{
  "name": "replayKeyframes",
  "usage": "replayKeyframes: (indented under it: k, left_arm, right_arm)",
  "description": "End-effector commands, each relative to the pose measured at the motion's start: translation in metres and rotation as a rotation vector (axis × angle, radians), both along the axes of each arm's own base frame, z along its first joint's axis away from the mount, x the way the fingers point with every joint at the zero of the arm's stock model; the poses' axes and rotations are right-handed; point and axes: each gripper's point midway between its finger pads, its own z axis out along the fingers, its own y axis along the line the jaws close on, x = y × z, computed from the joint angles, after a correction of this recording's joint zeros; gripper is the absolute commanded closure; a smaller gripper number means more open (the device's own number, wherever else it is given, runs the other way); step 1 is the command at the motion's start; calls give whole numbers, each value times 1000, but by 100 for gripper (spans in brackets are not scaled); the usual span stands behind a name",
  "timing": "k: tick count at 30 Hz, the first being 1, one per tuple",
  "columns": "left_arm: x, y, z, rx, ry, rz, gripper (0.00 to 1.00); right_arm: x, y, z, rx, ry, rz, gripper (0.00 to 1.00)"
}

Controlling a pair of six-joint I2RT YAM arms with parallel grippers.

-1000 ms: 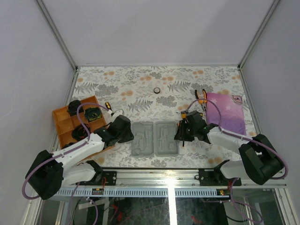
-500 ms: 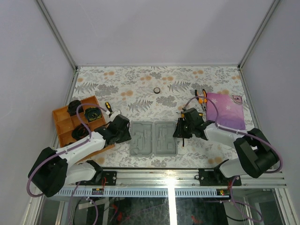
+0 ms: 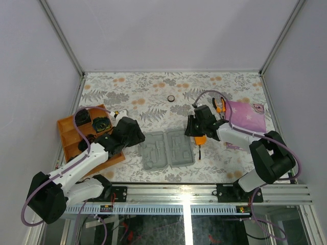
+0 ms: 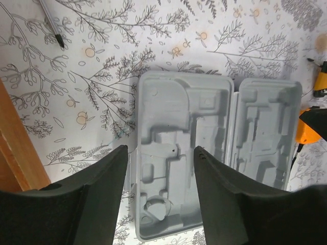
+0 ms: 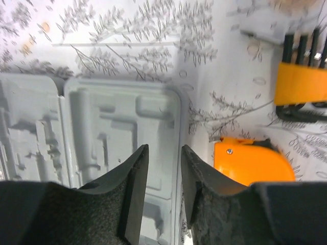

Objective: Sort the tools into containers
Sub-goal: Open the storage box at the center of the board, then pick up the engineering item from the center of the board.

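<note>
Cloth printed with grey leaves and orange blooms covers the counter [image 3: 153, 89], the largest thing we see. On it the left arm [image 3: 87, 158] reaches in from the near left and the right arm [image 3: 240, 137] from the near right. The grey case [image 3: 167, 150] lies open and flat between them, its two halves side by side, and we see no tool in the recesses.

The left jaws hang above the case's left half [image 4: 173, 132], set well apart with nothing between them. The right jaws hang over the outer edge of the right half [image 5: 122, 138], a narrow gap between them and nothing held.

An orange tray [image 3: 65, 133] holding black items sits at the far left, partly under the left arm. A purple cloth [image 3: 245, 120] lies at the right.

The bit set [image 5: 301, 81] lies on the counter right of the case, and the tape measure [image 5: 253, 163] sits just beside the case's right edge. The pliers [image 3: 219, 106] rest at the purple cloth's left edge. The screwdriver [image 3: 117, 114] lies beside the tray. The ring [image 3: 171, 98] sits alone, well beyond the case.
</note>
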Motion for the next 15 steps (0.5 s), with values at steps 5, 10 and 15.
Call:
replayKeyframes:
  k: [5, 10, 15]
  left_arm:
    - [12, 17, 33, 36, -64, 36, 42]
    - [11, 17, 41, 48, -55, 20, 41]
    - [7, 14, 58, 56, -48, -22, 40]
  right_arm:
    - [29, -20, 52, -107, -173, -24, 51]
    - [21, -64, 61, -251, -185, -150, 49]
    - [6, -95, 61, -321, -154, -220, 46]
